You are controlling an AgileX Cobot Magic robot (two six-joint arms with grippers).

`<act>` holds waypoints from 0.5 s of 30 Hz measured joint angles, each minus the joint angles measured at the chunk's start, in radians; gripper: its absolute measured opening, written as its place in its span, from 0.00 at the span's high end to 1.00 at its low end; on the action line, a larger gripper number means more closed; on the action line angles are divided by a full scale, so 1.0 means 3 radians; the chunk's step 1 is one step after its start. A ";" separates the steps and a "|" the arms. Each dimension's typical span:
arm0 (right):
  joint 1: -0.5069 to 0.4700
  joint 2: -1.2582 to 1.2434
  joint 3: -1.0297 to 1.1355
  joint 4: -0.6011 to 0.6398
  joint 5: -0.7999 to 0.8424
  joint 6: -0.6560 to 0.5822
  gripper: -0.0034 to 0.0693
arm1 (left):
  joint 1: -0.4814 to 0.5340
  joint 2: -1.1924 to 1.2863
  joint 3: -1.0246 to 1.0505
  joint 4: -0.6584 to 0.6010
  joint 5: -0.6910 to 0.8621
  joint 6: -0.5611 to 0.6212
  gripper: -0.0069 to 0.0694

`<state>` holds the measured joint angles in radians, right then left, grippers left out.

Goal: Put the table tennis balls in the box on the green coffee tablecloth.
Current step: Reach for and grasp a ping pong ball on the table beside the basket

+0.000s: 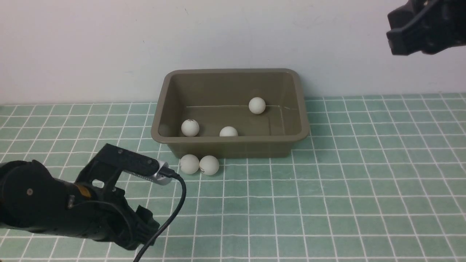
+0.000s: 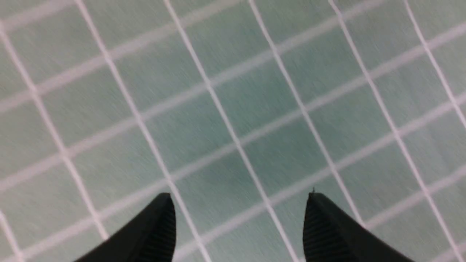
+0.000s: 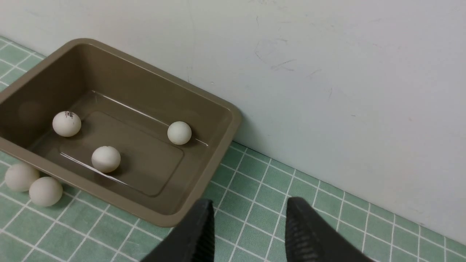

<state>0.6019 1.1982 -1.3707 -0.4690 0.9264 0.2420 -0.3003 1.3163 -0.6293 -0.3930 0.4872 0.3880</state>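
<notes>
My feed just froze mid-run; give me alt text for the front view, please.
Three table tennis balls lie inside the olive-brown box, and two more balls sit side by side on the green tablecloth just in front of its near wall. The left arm is low at near left; the right arm is raised at top right.

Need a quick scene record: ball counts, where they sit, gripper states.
box: on the cloth, upright
balls in box: 3
balls outside: 2, side by side on the cloth by the box's near wall
left gripper: open, empty, over bare cloth
right gripper: jaws apart, empty, raised to the box's right
remaining: the 2 outside balls not yet in the box
</notes>
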 joint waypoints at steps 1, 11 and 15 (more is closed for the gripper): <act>0.0000 0.0000 0.0000 0.0000 -0.0001 0.0000 0.59 | 0.0000 0.0000 0.0000 0.0034 -0.0069 -0.0004 0.35; 0.0000 0.0000 0.0000 -0.0094 -0.0014 0.0000 0.59 | 0.0000 0.0000 0.0000 0.0112 -0.0877 0.0367 0.35; 0.0000 0.0000 0.0000 -0.0100 -0.0025 0.0000 0.59 | 0.0000 0.0003 0.0000 0.0112 -0.1253 0.0568 0.35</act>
<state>0.6019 1.1982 -1.3707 -0.4989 0.9190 0.2420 -0.3003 1.3171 -0.6293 -0.3593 0.1112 0.5583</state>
